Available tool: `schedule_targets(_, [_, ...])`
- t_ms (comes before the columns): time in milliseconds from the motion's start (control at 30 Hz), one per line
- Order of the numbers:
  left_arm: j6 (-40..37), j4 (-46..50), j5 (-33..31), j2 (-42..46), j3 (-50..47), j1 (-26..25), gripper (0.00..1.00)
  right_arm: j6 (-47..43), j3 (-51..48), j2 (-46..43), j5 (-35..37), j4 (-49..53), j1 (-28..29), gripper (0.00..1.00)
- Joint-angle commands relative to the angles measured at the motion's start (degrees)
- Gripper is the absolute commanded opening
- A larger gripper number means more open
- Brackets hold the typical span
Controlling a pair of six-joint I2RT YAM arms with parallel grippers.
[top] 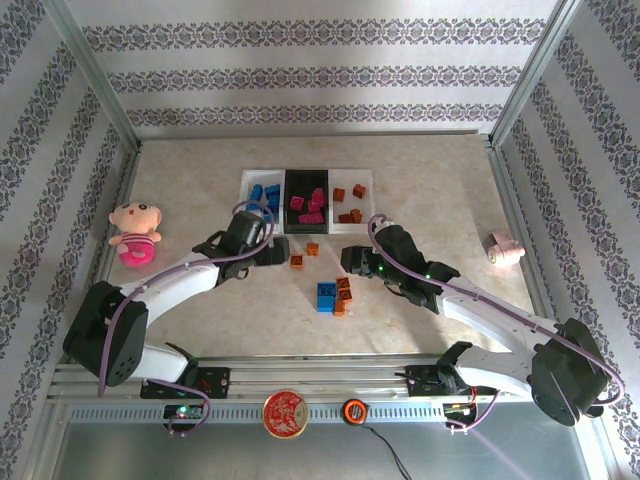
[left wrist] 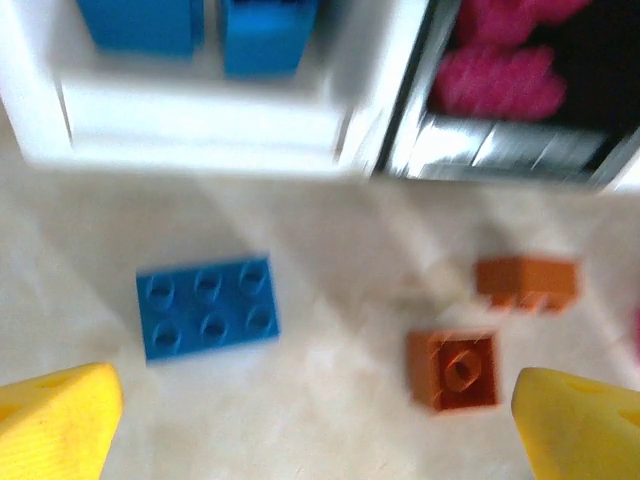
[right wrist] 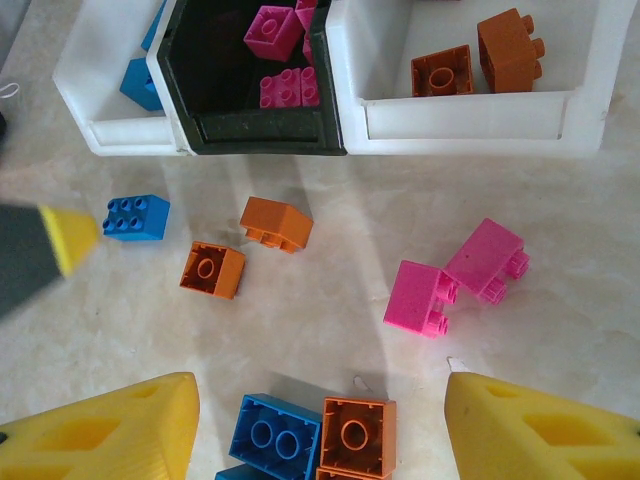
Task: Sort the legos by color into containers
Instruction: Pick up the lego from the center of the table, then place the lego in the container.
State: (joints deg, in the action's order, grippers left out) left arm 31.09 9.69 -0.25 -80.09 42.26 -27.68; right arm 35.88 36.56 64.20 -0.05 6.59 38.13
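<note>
Upper middle of the top view: three small boxy bins of smooth, shiny plastic, joined side by side. Left white bin with blue legos inside. Black bin in the middle with pink legos. Right white bin with orange legos.

Loose on the pale, stone-look counter, just below the bins: more hard little bricks with round bumps on top. Left of middle in the left wrist view, a flat blue brick with six bumps. To its right, two orange bricks. Right of middle in the right wrist view, two pink bricks close together. At the bottom edge there, a blue block beside an orange block.

Left end effector: pointy yellow fingers far apart at the bottom corners, wide open, holding nothing.

Right end effector: fat yellow wedge fingers spread apart, open too, gripping nothing.

Far left of the top view, a soft pink doll. Far right, a pink-white roll.
</note>
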Motion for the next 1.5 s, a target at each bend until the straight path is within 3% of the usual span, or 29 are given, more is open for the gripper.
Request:
schedule_targets(0, [-0.38,-4.43,-2.70,-2.66,-0.91,-0.16,1.00,0.46,-0.08,-0.52,0.34,-0.65,0.81,0.67])
schedule_targets(233, [-4.13,-9.26,-9.52,-11.23,1.33,0.05,0.94,0.73,-0.87,-2.21,0.61,-0.32,0.86,0.67])
schedule_targets(500, [-3.92,-13.80,-7.98,-18.04,3.45,2.55,0.71,0.60,-0.92,-2.71,0.63,0.28,0.88,0.67])
schedule_targets(600, [-3.13,-14.58,-6.75,-17.08,2.33,2.61,0.57,0.63,-0.87,-2.06,0.26,0.02,0.92,0.67])
schedule_targets(733, [-1.33,-15.02,-4.83,-8.79,-0.72,2.55,0.49,0.61,-0.79,-1.47,0.19,-0.28,0.98,0.66])
schedule_targets(867, [-1.72,-9.64,-4.95,-0.41,2.24,2.75,0.48,0.73,-0.46,-0.77,-0.12,-0.70,0.99,0.66])
schedule_targets(933, [-2.41,-6.80,-5.27,-0.71,6.29,3.93,0.47,0.64,-0.36,-0.24,-0.26,-1.03,1.22,0.66])
schedule_targets(1233, [-1.69,-2.86,-1.47,-19.65,25.90,10.86,0.49,0.87,-0.34,0.71,-0.57,0.15,1.93,0.66])
schedule_targets(1367, [-0.59,0.20,0.65,-26.37,33.58,12.36,0.69,0.99,-0.09,0.47,0.02,2.09,3.42,0.66])
schedule_targets(1467, [-0.20,0.37,2.54,-24.88,35.17,12.26,0.81,1.44,-0.07,1.00,1.40,4.07,4.49,0.66])
